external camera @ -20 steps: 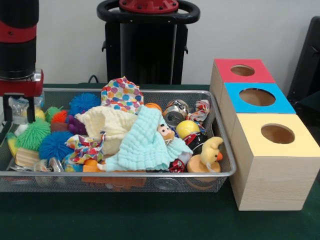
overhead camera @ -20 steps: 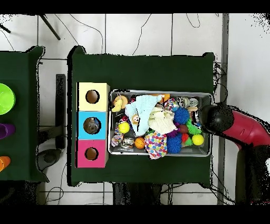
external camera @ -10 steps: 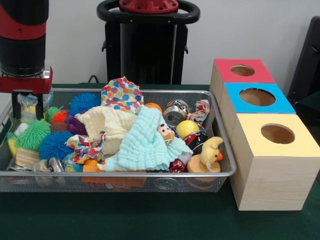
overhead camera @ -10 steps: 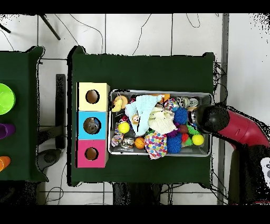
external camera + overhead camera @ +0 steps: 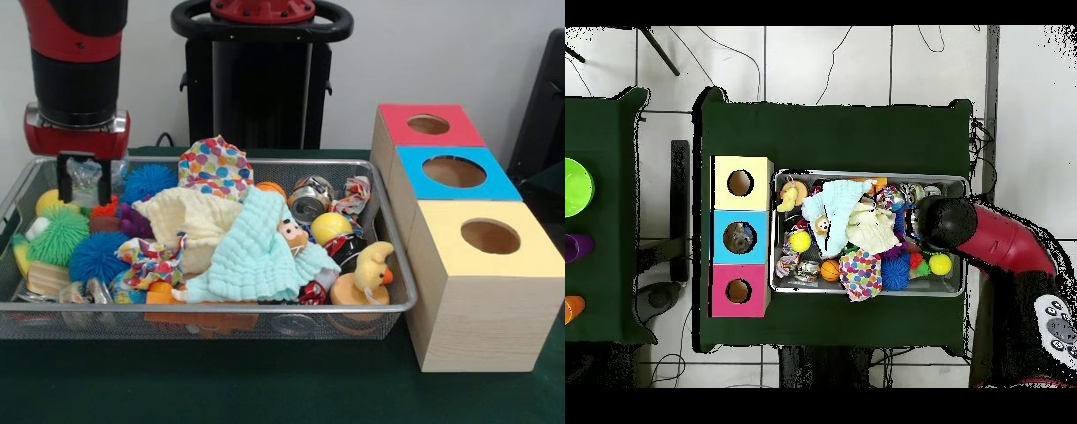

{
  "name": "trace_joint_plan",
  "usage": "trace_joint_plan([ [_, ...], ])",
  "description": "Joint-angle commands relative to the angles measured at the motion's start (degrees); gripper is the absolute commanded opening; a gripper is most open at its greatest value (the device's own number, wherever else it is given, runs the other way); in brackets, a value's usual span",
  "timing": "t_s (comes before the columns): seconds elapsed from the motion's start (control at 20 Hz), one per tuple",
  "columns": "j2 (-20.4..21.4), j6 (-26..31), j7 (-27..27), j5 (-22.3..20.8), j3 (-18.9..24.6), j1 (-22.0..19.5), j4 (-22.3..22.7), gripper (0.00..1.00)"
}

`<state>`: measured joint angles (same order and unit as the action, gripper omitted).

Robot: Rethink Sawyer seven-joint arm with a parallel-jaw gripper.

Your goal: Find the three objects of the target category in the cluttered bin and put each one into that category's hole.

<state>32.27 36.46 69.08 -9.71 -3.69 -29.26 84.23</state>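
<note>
wall (image 5: 441, 53): plain pale grey | floor (image 5: 825, 60): white tiles, thin cables trailing across | table (image 5: 835, 130): dark green cloth | second green-covered table (image 5: 605, 300): at side, apart | light: even, soft

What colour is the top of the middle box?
Blue top on the middle box, clearest in the front view.

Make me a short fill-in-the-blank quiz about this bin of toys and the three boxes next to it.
The box nearest the camera has a ____ top.
The middle box has a ____ top.
The duck toy in the wire bin is ____.
The gripper grips a clear ____ item.

Missing words: yellow; blue; yellow; plastic
</note>
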Motion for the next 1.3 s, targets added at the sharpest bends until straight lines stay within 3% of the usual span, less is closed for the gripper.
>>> trace_joint_plan([
  [0.05, 0.09, -3.23, 18.32, 3.75, -0.43, 3.00, 6.44, 0.00],
  [1.3, -0.19, -2.15, 22.43, 9.57, -4.39, 7.18, 5.67, 0.00],
])
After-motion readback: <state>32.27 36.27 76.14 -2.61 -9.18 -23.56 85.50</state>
